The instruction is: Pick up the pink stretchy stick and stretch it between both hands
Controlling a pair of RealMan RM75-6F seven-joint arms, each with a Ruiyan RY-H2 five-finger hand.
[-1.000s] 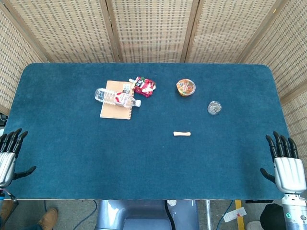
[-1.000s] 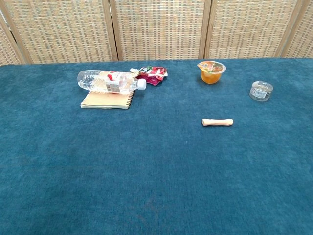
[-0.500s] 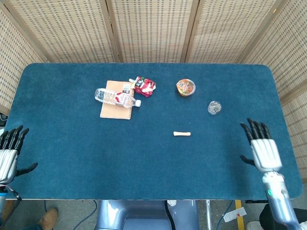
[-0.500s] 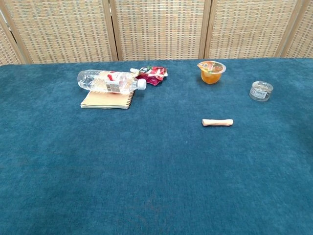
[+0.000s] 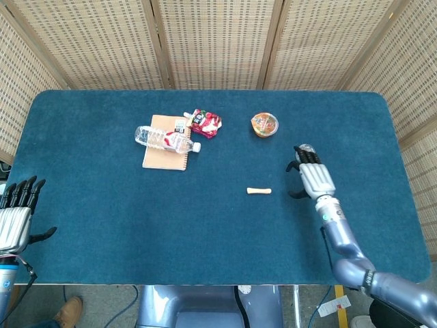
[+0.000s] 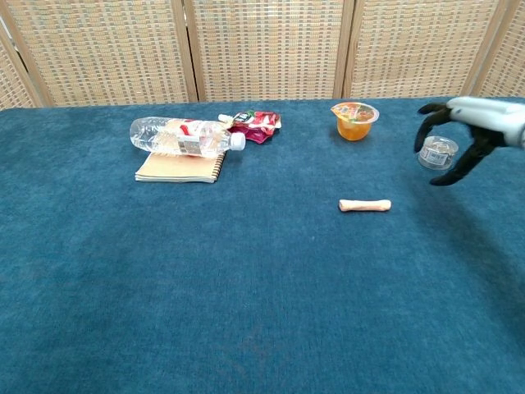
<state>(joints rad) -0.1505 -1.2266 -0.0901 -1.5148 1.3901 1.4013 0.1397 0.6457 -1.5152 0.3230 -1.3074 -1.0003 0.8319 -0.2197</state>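
The pink stretchy stick (image 5: 259, 190) lies flat on the blue table (image 5: 205, 232), right of centre and untouched, with nothing holding either end. Over the past second the right hand (image 5: 311, 178) has been carried in from the table's near right edge to a spot just right of the stick, where it is held above the cloth at the small clear jar (image 5: 304, 150); in the chest view its fingers (image 6: 433, 125) are seen apart and curved downward, with the jar between them. The left hand (image 5: 15, 219) has barely shifted and is kept at the near left edge, fingers spread and empty, well apart from the stick.

The approach is therefore judged to be under way on the right side only, and the pick-up is not yet begun. A further short reach leftward and down appears to be needed before the stick can be pinched.

Further back, a water bottle (image 5: 166, 139) is laid across a notebook (image 5: 166, 152), beside a red snack packet (image 5: 203, 122) and an orange jelly cup (image 5: 264, 124).
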